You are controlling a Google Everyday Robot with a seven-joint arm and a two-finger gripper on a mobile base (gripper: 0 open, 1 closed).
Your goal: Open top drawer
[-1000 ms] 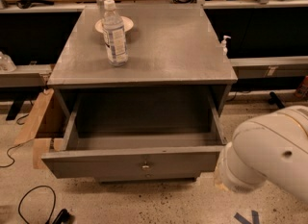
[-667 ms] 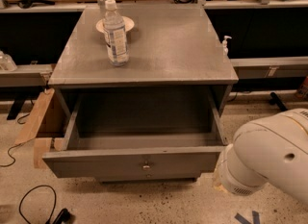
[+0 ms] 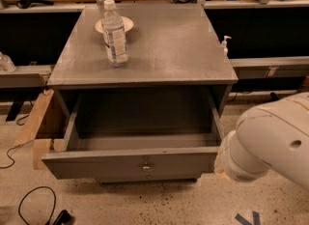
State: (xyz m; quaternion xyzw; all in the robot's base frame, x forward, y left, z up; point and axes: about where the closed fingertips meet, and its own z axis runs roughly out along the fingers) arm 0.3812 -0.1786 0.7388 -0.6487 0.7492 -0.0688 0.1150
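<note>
Our hand is out of sight past the white arm (image 3: 270, 147) at lower right, beside the open top drawer (image 3: 130, 163).

We cannot tell whether the hand is open or closed. The arm's rounded end sits just beside the drawer's right front corner. The drawer stands pulled out from under the grey worktop (image 3: 169, 45), front face and small round knob (image 3: 146, 166) towards us, long axis running left to right. Its deep interior shows only bare grey floor and walls. On the worktop a capped clear water bottle (image 3: 115, 35) stands upright, just in front of a small white dish (image 3: 125, 24). Cardboard (image 3: 41, 118) leans at the cabinet's left side.
</note>
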